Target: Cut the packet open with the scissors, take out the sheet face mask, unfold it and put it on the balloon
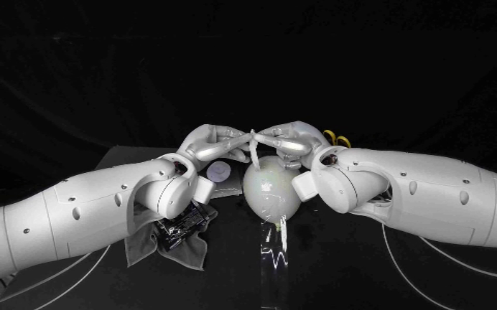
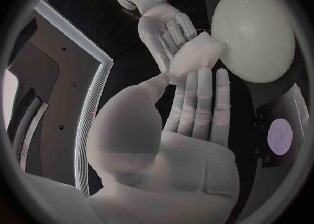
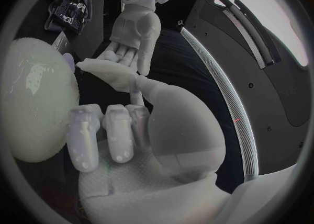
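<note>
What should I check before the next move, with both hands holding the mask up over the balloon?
1. Sheet mask out of the packet: ok, the packet lies apart on the table.
2. Left hand holds the mask: ok, it pinches one end.
3. Right hand holds the mask: ok, it pinches the same end.
4. Mask unfolded: not ok, it is a folded wad.
5. Balloon below the mask: ok, right under both hands.
6. Scissors out of the way: ok, the yellow handles sit behind the right hand.
</note>
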You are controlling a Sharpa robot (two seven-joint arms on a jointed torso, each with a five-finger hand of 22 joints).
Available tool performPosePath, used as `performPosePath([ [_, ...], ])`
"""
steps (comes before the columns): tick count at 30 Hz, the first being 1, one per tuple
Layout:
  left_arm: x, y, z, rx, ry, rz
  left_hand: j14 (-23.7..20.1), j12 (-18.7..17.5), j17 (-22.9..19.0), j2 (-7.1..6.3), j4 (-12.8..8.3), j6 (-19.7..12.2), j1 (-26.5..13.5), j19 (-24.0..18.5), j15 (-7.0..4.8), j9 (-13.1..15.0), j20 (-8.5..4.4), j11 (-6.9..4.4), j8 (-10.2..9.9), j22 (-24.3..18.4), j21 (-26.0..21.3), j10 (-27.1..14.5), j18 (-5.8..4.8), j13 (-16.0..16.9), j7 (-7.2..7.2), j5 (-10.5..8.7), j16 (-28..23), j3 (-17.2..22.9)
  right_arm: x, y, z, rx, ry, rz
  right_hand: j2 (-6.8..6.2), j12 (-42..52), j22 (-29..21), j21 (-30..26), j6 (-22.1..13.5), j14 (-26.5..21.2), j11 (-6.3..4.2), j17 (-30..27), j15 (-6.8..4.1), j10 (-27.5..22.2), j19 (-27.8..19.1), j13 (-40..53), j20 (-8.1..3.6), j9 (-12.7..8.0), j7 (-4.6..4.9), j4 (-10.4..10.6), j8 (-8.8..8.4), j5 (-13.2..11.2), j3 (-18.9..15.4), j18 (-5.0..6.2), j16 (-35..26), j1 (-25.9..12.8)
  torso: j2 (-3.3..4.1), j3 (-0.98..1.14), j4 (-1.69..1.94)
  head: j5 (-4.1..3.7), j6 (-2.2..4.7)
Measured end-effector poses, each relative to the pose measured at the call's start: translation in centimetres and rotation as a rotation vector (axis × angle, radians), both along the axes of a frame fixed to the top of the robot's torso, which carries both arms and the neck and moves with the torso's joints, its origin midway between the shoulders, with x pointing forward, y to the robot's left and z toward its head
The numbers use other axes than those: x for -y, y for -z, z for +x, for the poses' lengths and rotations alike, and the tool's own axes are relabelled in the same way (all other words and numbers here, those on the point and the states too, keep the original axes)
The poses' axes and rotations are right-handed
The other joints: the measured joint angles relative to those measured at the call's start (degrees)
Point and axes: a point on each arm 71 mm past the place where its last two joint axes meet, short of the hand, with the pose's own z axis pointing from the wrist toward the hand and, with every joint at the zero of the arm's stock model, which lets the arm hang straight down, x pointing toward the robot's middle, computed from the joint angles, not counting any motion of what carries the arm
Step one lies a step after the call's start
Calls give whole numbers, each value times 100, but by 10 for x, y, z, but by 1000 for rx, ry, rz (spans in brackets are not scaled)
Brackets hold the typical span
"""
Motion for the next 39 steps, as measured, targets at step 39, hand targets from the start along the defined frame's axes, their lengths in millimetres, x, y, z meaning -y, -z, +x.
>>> performPosePath([
  [39,2,0,-1,-21,12,-24,-245,-51,-85,636,-413,179,694,-208,-42,-5,-123,-82,102,293,401,38,-30,-94,-112,-26,160,903,-1,1,1,0,-2,-10,30,-1,1,-11,-2,12,-12,0,-11,12,-29,1,-9,0,-2,-1,2,7,1,0,-2,-13,1,2,-4,-7,-21],
])
